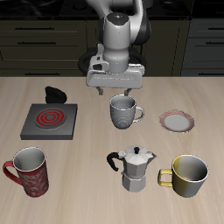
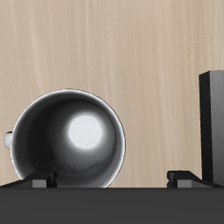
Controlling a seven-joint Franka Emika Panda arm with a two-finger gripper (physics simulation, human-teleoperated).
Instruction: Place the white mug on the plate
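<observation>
The white mug [image 1: 125, 111] stands upright on the table, its handle toward the plate [image 1: 178, 121], a small white plate with a pinkish-red rim lying beside it with a gap between them. My gripper [image 1: 118, 93] hangs open and empty just above and slightly behind the mug. In the wrist view I look down into the mug [image 2: 66, 140]; its handle pokes out at one side. My gripper [image 2: 109, 180] is open, and one fingertip [image 2: 39, 180] is over the mug's rim. The plate is out of the wrist view.
A dark square burner with red rings [image 1: 50, 121] lies beside the mug, and its edge shows in the wrist view [image 2: 210, 122]. A black object [image 1: 55, 94] sits behind it. Near the front edge stand a red patterned mug [image 1: 31, 171], a moka pot [image 1: 136, 168] and a yellow mug [image 1: 189, 175].
</observation>
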